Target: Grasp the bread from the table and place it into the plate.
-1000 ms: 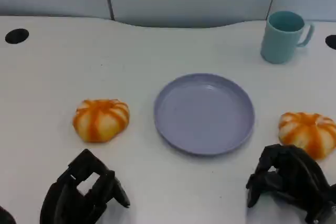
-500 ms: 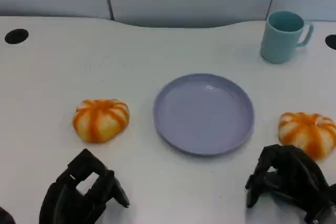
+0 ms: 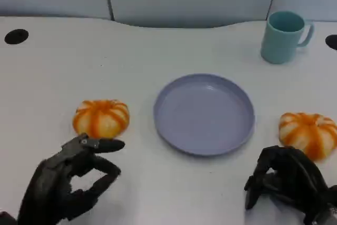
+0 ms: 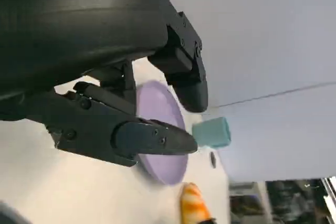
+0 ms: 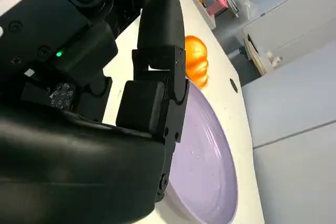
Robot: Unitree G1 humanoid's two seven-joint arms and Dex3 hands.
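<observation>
Your left hand (image 3: 66, 180) hangs with fingers spread, holding nothing, just short of the left bread (image 3: 101, 120), which lies on the table beside the plate (image 3: 204, 113). Your right hand (image 3: 287, 182) is curled in, empty. Close too early and you'll likely nudge that bread away.

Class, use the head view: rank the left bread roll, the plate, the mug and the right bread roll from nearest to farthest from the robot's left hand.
From the left hand:
1. Left bread roll, just beyond the fingers.
2. Plate, at the table's middle.
3. Right bread roll, near the right edge, by the right hand.
4. Mug, at the far right corner.
</observation>
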